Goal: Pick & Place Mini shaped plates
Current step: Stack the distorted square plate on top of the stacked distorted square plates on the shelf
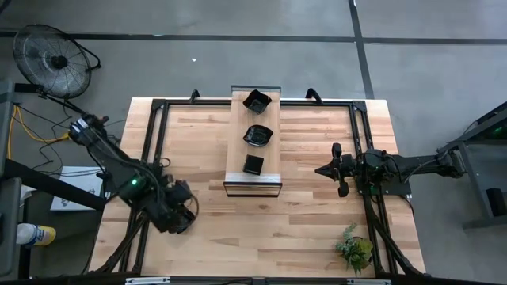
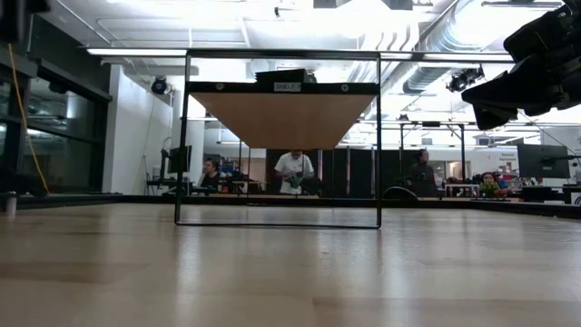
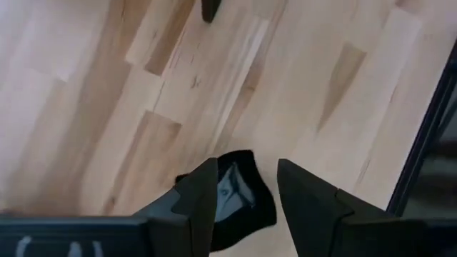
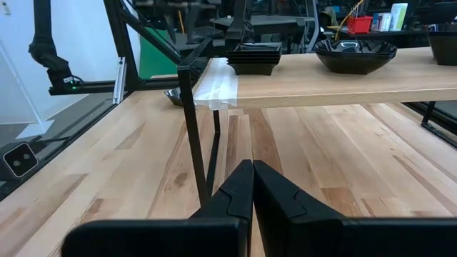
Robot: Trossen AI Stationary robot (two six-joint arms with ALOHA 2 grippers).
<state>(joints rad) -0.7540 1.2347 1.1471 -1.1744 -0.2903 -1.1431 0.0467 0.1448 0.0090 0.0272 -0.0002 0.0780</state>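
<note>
The left tool (image 1: 179,218) is at the lower left of the high view, over the wooden surface (image 1: 301,229). In the left wrist view its fingers (image 3: 203,193) are spread above a small black plate (image 3: 239,196) that lies on the surface, not touching it.

A raised shelf (image 1: 238,138) stands at the upper centre of the high view with three more black plates in a row: one (image 1: 257,100) at the far end, one (image 1: 258,135) in the middle and a square one (image 1: 253,165) nearest the front.

The right tool (image 1: 326,169) hovers right of centre, pointing toward the shelf, its fingers (image 4: 239,193) pressed together and holding nothing.

A small green plant (image 1: 354,247) stands at the lower right of the high view.
</note>
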